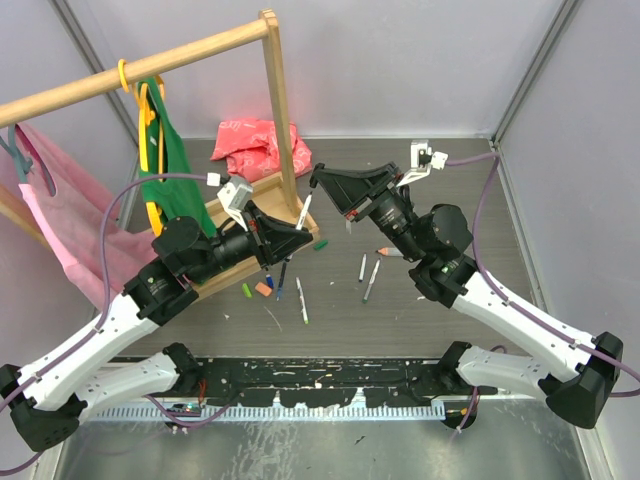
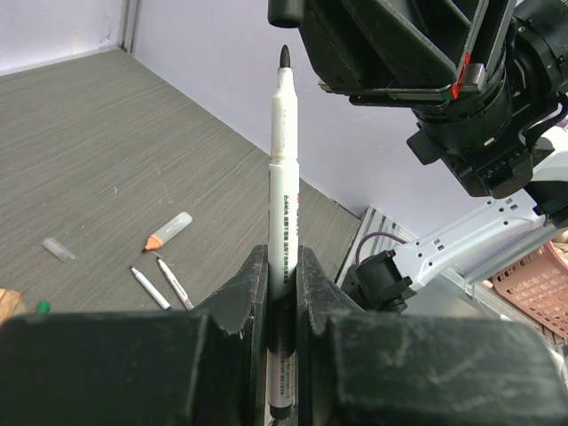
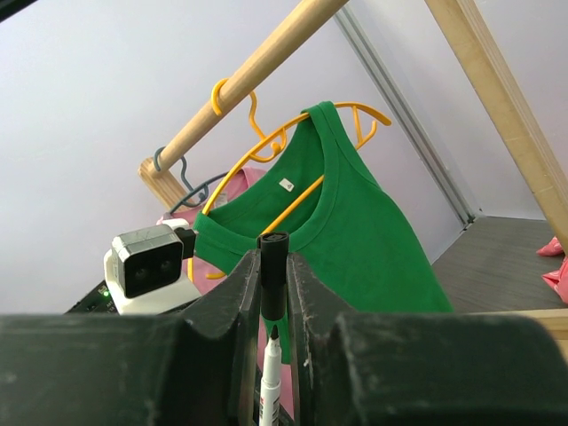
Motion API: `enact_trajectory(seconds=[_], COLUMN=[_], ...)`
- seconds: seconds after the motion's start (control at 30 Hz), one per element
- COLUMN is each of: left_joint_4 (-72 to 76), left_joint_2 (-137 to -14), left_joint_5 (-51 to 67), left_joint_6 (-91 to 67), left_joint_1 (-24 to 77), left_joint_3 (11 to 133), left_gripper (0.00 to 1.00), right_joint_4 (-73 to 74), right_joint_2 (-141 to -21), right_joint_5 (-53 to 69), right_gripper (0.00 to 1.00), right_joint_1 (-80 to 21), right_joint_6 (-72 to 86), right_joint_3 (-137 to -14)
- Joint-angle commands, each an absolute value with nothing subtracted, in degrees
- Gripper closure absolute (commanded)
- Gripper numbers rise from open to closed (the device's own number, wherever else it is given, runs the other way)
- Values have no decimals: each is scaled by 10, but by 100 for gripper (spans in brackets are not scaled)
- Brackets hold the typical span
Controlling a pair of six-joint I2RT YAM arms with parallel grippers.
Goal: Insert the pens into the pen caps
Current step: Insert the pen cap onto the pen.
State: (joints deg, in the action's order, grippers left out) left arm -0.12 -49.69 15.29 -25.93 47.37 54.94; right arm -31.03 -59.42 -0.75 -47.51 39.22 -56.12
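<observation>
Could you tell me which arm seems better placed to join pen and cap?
Probably left: the left end effector grips the pen, tip aimed just below the black cap held by the right end effector.

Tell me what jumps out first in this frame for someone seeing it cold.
The two arms meet in mid-air over the table: the left gripper clamps a white pen with its black tip pointing out, and the right gripper holds a black cap right at that tip, not pushed on. At the back left a green top hangs from a wooden rack, and loose pens lie below.
</observation>
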Motion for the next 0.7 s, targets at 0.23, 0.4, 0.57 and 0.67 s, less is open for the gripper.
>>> enact_trajectory(seconds=[0.23, 0.4, 0.57, 0.67], left_joint_4=[33, 32, 32, 30], left_joint_2=[-484, -481, -482, -484], left_joint_5=[154, 151, 149, 149], left_joint_6=[-254, -253, -252, -251], left_joint_1=[475, 475, 475, 475], left_joint_3=[554, 554, 555, 556], left_gripper=[100, 100, 100, 100], right_joint_4=[-324, -323, -323, -324], right_joint_2=[-592, -593, -594, -594], right_joint_5=[7, 13, 15, 16], right_gripper=[100, 100, 100, 100], right_joint_1=[-473, -473, -473, -473], right_joint_6=[398, 399, 401, 403], right_joint_3=[-569, -570, -567, -566])
